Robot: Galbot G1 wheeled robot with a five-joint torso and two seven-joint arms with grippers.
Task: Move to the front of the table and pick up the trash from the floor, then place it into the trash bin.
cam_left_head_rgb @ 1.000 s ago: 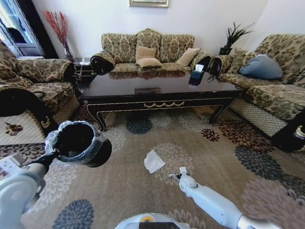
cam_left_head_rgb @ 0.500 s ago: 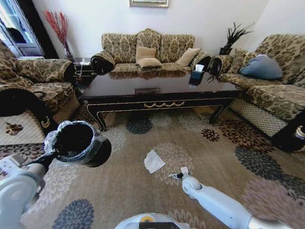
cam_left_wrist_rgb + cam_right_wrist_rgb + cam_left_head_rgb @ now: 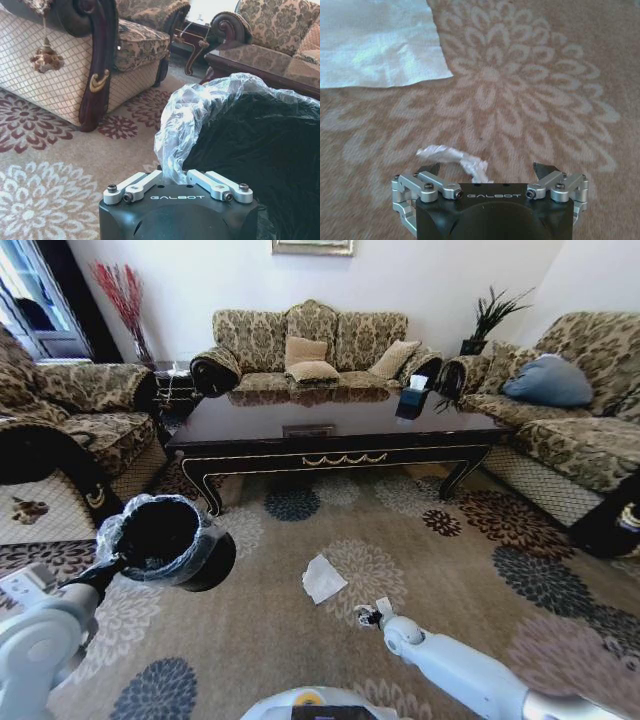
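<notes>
Low over the floral carpet (image 3: pixel 300 640), the right gripper (image 3: pixel 487 170) had crept back, fingers spread around a crumpled paper scrap (image 3: pixel 454 159); the left gripper (image 3: pixel 175 182) pinched the bin liner (image 3: pixel 200 110).

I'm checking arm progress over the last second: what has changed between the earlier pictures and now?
The right end effector has drawn back slightly toward the robot, low over the floor, open, with a small crumpled scrap between its fingers. The left end effector still grips the trash bin by its liner, lifted and barely shifted. The flat white paper and the table stayed put.
</notes>
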